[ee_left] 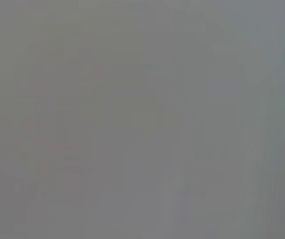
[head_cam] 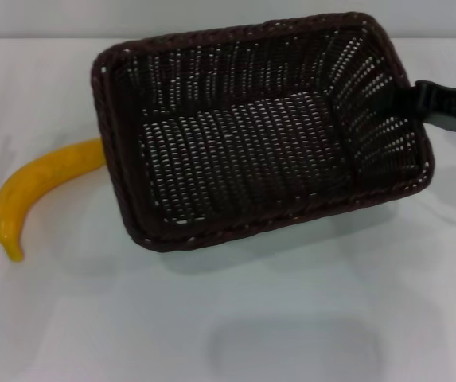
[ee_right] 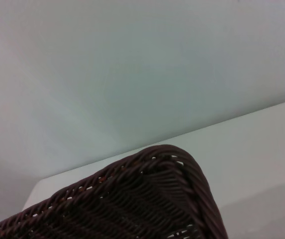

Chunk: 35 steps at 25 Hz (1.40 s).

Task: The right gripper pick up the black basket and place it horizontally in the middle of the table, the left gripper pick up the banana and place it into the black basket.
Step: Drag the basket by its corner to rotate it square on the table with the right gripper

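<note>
black basket (ee_right: 147,199) corner over table (ee_right: 261,149)

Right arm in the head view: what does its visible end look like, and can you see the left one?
The right pincer shows as a black, blocky end at the black basket's right rim, with a grey-silver part and a thin looping cable behind it. No left arm shows in any view.

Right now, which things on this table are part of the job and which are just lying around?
Part of the job:
- dark woven wicker rectangular basket
- curved bright yellow banana, partly behind the basket's left end
- black right gripper at the basket's right rim
- plain white table

Lying about:
- nothing visible
</note>
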Motion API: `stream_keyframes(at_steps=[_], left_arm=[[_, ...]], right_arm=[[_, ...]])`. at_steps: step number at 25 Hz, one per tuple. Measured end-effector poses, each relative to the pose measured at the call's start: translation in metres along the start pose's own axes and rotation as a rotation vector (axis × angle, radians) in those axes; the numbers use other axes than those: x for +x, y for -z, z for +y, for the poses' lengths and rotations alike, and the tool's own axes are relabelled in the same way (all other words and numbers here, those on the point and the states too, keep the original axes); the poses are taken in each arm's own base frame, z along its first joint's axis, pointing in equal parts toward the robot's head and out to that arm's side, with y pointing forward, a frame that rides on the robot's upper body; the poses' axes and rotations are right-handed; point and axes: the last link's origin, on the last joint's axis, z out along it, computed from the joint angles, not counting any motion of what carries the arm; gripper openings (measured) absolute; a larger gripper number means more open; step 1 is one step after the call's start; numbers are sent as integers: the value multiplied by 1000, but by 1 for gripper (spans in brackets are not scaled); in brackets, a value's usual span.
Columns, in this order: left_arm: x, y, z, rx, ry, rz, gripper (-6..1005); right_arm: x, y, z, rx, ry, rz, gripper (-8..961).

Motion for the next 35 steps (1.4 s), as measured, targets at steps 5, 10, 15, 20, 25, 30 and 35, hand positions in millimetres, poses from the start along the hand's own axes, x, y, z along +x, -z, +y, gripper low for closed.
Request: stream_keyframes(at_steps=[5, 10, 15, 20, 25, 30, 35], left_arm=[[0, 2, -1, 4, -1, 1, 876], [-1, 2, -1, 1, 2, 0, 876], [-2, 2, 0, -2, 1, 0, 876], [-4, 2, 0, -1, 1, -7, 876], [-3, 1, 0, -3, 1, -6, 875], [-5, 0, 1, -4, 3, -9, 875], [-5, -1, 1, -5, 3, -10, 875]], right_arm=[[6, -10, 8, -22, 5, -9, 153], [7, -15, 12, -31, 5, -23, 154], [11, -20, 11, -28, 3, -27, 155], [18, -28, 8, -13, -6, -19, 157], [23, -34, 9, -10, 1, -12, 158], [25, -37, 8, -6, 3, -10, 159], [25, -38, 9, -8, 17, -9, 160]])
